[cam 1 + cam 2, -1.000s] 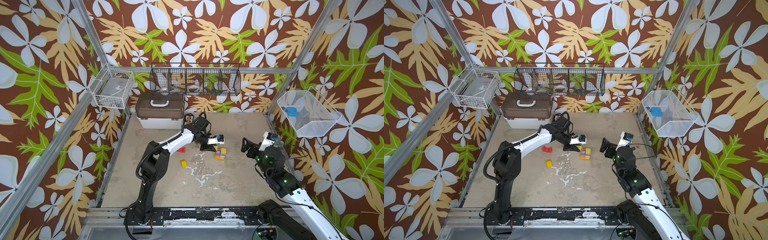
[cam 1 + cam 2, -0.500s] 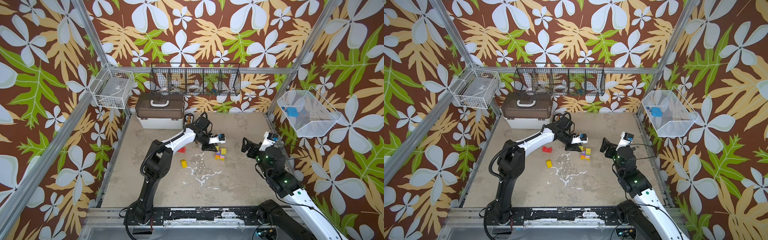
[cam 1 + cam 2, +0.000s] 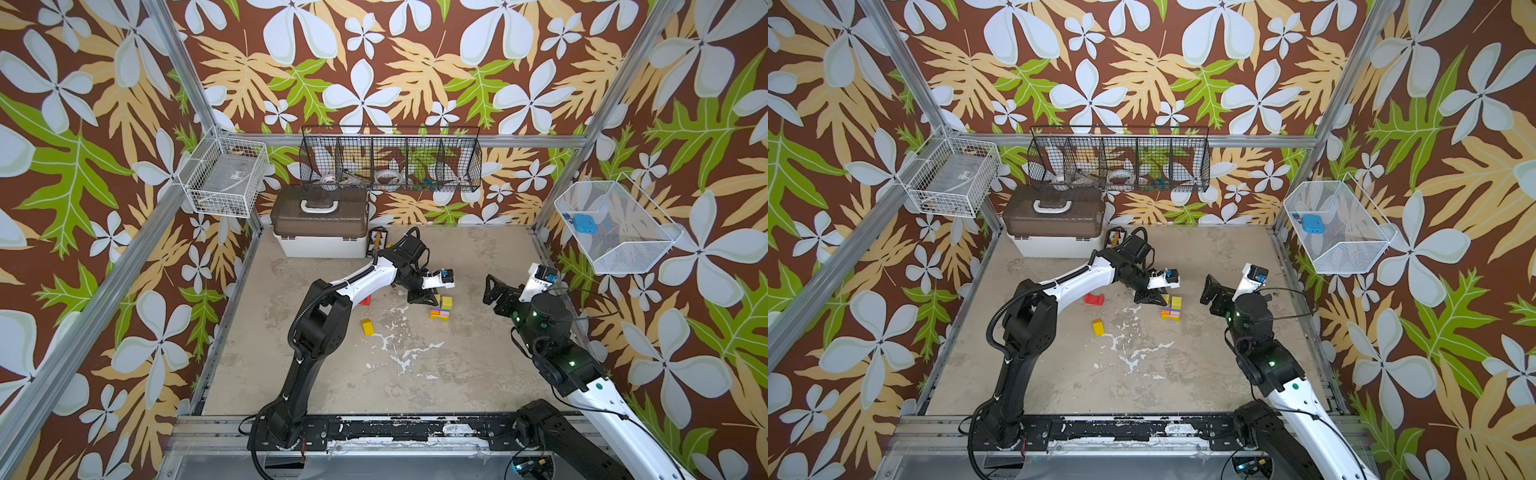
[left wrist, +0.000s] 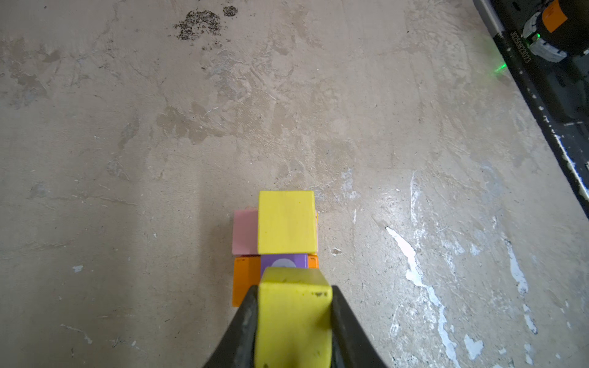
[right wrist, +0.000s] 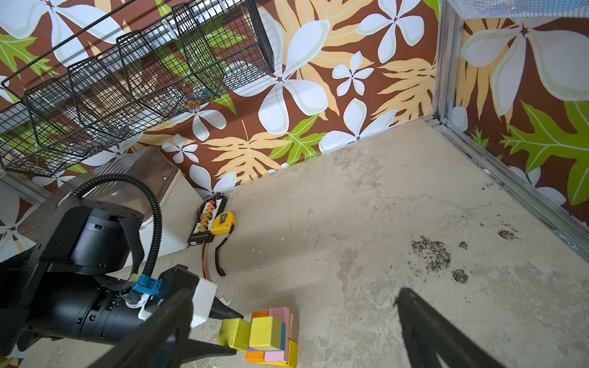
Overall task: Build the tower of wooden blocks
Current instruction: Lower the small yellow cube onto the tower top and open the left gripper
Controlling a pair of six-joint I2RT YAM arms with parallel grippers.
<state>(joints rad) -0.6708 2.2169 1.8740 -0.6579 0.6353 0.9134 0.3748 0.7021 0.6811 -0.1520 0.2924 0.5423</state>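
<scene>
While a spare yellow block (image 3: 367,327) lies loose on the scuffed table (image 3: 415,374) nearest the front rail, the tower (image 3: 441,309) stands just beyond it at mid-table — a low stack of orange, pink and purple wood blocks capped by a yellow cube (image 4: 287,223). Hard against the stack's side, level with that cube, the left gripper (image 4: 293,286) is clamped on a held yellow block (image 4: 293,321), its jaws pinching both flanks; whether the block already touches the stack cannot be told. Across from it the right gripper (image 3: 492,291) hangs apart from the tower with jaws spread wide and nothing between them. Placing looks to be the step in hand: the next move would call for settling the block square on the purple piece (image 4: 283,263) showing beside the cube, then parting the jaws gently enough that the layers below do not shift — the stack is narrow and could be nudged aside. Farther back a red arch (image 3: 1094,298) waits by the left arm, and against the rear wall sit the brown-lidded toolbox (image 3: 320,232) and a yellow tape measure (image 5: 223,223)
</scene>
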